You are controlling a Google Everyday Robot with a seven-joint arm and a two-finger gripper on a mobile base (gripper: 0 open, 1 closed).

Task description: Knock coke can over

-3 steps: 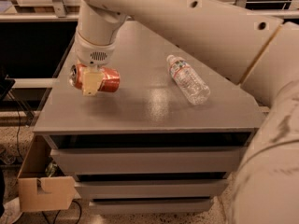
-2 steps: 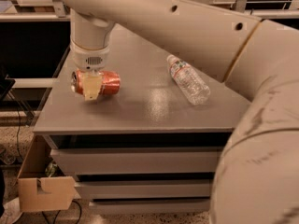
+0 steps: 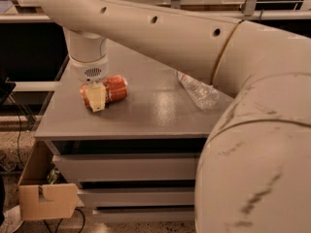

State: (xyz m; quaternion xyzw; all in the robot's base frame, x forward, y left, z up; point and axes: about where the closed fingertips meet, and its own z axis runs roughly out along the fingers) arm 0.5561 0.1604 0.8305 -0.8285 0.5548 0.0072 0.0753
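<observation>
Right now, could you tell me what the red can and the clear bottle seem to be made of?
The small red soda can, held between the gripper's fingers: likely painted aluminium, with a slight sheen. The clear crinkled bottle: probably thin plastic, see-through with glints.

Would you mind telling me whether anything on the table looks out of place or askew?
Two things lie on their sides rather than upright. The coke can is toppled near the left part of the table, with the gripper holding its near end. The clear water bottle lies further right. No spill shows.
</observation>
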